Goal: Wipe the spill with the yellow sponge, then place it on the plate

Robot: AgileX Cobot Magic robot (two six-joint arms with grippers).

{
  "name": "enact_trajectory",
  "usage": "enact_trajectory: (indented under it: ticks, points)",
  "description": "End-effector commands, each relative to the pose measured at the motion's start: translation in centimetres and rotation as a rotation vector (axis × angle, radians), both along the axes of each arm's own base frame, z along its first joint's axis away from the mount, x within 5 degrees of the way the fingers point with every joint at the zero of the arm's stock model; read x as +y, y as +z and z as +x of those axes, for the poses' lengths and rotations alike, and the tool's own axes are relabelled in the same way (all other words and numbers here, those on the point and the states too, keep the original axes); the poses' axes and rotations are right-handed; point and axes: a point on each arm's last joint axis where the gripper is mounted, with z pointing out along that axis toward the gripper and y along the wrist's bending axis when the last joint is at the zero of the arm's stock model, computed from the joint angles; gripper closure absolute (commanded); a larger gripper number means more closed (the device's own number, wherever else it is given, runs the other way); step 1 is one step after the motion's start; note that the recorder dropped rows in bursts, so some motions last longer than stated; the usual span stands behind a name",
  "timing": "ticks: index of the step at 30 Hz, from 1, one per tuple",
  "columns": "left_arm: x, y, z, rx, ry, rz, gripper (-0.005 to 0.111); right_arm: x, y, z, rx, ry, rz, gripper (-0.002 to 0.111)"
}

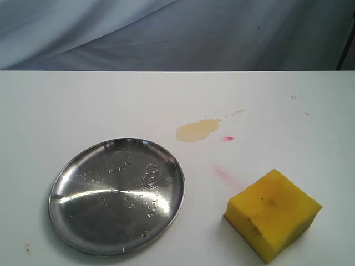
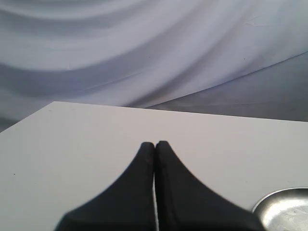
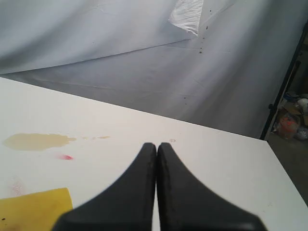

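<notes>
My left gripper (image 2: 155, 144) was closed, empty. The plate (image 1: 111, 166) lay clear of the spill (image 1: 197, 131) at its 1 o'clock, table (image 1: 66, 111) between. The sponge (image 1: 272, 213) sat at the spill's 5 o'clock, apart. My right gripper (image 3: 157, 145) was closed, empty.

On the table (image 1: 83, 111) before me, the plate (image 1: 116, 197) lies at the left and the sponge (image 1: 273, 215) at the right, well apart. The spill (image 1: 197, 131) sits farther back, between the two, apart from both and nearer the plate's far rim.
</notes>
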Motion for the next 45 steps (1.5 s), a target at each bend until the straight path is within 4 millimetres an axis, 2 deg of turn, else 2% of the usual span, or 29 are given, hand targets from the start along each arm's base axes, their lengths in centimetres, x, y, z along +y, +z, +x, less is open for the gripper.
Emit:
enact_trajectory:
  ticks: [1, 36, 42, 45]
  points:
    - [0.0, -0.1, 0.0, 0.001, -0.005, 0.000, 0.107, 0.0, 0.0, 0.0, -0.008, -0.003, -0.008, 0.108]
    - [0.0, -0.1, 0.0, 0.000, -0.005, -0.003, 0.107, -0.1, 0.4, 0.0, -0.054, -0.006, -0.010, 0.108]
    - [0.0, -0.1, 0.0, 0.000, -0.005, -0.003, 0.107, 0.0, 0.6, 0.0, -0.065, 0.000, 0.152, 0.108]
    - [0.0, -0.1, 0.0, 0.001, -0.005, -0.001, 0.107, -0.1, 1.0, 0.0, -0.110, -0.006, 0.177, 0.108]
